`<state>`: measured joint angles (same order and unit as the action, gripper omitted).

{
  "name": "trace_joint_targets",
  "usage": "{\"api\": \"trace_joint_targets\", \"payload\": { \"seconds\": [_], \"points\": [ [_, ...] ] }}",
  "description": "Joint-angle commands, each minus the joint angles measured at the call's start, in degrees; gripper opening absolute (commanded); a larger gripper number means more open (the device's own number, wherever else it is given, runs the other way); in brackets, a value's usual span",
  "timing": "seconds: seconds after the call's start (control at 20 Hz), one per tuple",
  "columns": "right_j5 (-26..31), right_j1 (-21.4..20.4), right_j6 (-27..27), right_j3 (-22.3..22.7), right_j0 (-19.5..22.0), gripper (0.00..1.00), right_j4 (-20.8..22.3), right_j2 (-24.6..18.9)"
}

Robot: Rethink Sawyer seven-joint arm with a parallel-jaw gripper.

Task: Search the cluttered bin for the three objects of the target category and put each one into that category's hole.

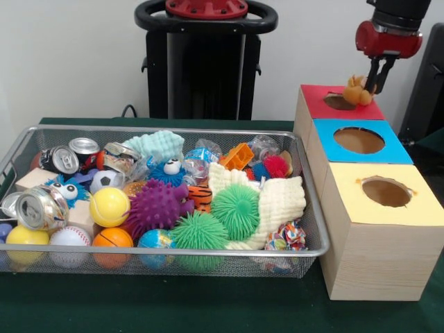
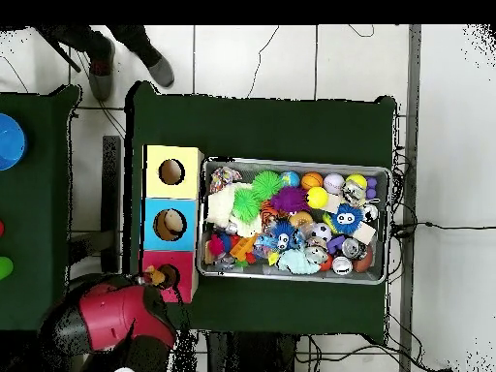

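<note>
Gripper (image 1: 375,89): jaws closed on a small orange plush toy (image 1: 356,91), held by its upper part.
Held toy: sits at the side of the jaws, beside the hole of the red-topped box (image 1: 321,97); not yet released.
Target hole (image 1: 339,101): below and to the side of the jaws; whether anything already lies inside cannot be told.
Progress: judged from the pictures, one delivery is still under way; how many of the three are already done is not visible.
Remaining: bring the toy over the hole and release it, then go back to the wire bin (image 1: 310,229) if any of the three are left.
Neighbouring boxes: blue-topped box (image 1: 395,148) and yellow-topped box (image 1: 423,205) stand in a row, nearer the camera than the jaws.
Bin contents: well away from the jaws; spiky balls, crushed cans (image 1: 41,208), cloths, sports balls piled together.
Obstructions: none at the hole; clutter in the bin would likely hamper any further search.
</note>
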<state>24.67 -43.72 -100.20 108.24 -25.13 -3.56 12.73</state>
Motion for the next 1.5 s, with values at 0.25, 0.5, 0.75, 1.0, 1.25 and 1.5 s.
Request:
{"api": "trace_joint_targets", "payload": {
  "seconds": [0.25,0.5,0.75,1.0,1.25,1.5],
  "points": [
    [-0.9,-0.42,-3.51,2.86,12.17,0.0,-0.75,-8.59],
    [1.77,-6.1,1.75,7.15,18.61,0.0,1.05,-11.87],
    [3.72,-9.17,5.28,9.11,24.24,0.0,3.07,-14.69],
    [4.44,-9.06,4.57,8.24,25.91,0.0,5.57,-15.66],
    [4.38,-8.09,-0.27,6.43,22.63,0.0,7.37,-13.88],
    [5.02,-7.4,-6.23,5.17,16.7,0.0,8.13,-10.42]
  ]
}}
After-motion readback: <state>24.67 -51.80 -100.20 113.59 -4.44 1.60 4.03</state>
